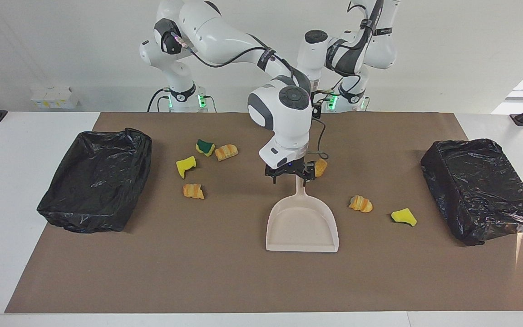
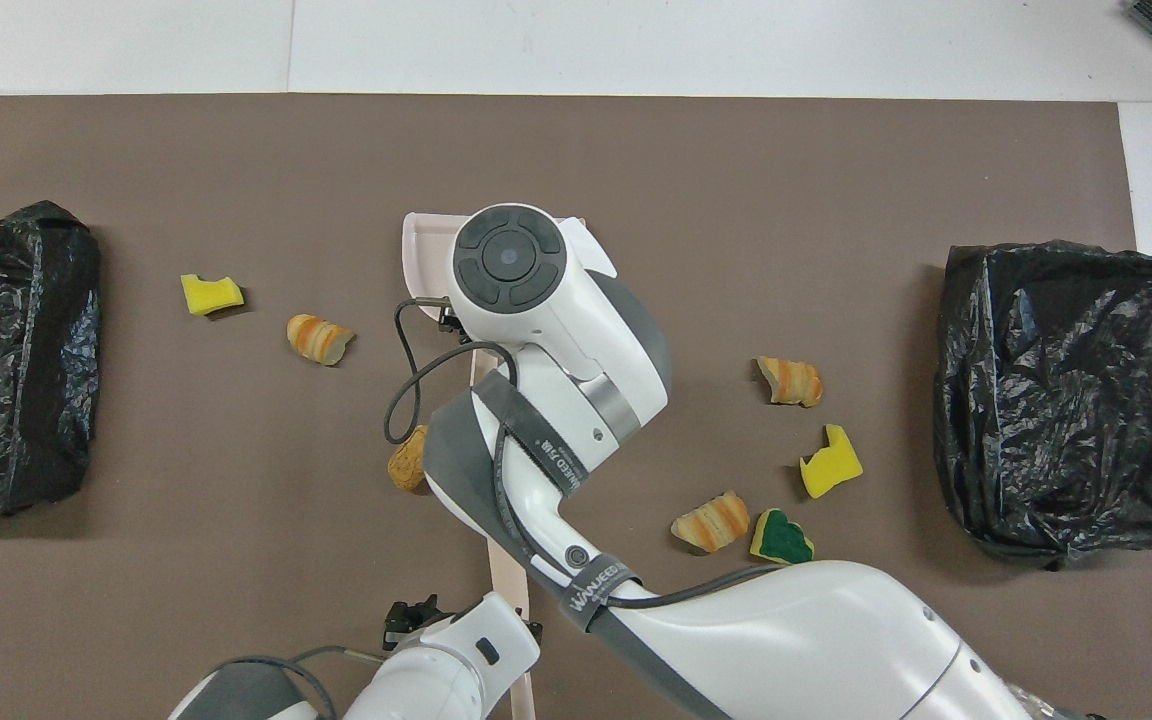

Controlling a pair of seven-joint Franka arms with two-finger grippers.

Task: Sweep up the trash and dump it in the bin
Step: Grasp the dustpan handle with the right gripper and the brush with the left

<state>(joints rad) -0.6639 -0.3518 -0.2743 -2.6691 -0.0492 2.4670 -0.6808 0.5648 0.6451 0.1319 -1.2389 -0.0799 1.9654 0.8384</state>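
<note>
The beige dustpan (image 1: 302, 225) lies mid-mat, handle toward the robots. My right gripper (image 1: 290, 176) hovers over that handle, open. The beige brush (image 2: 508, 592) lies nearer the robots, and my left gripper (image 2: 466, 620) is low over its handle, largely covered by its own wrist. Trash is scattered: a green-topped sponge (image 1: 204, 146), bread piece (image 1: 226, 152), yellow sponge (image 1: 185, 166) and bread piece (image 1: 193, 190) toward the right arm's end. A peanut lies beside the handle. Another bread piece (image 1: 360, 203) and yellow sponge (image 1: 403, 216) lie toward the left arm's end.
Two bins lined with black bags stand at the mat's ends, one (image 1: 96, 181) at the right arm's end and one (image 1: 484, 186) at the left arm's end. The right arm stretches over the brush and the dustpan's handle.
</note>
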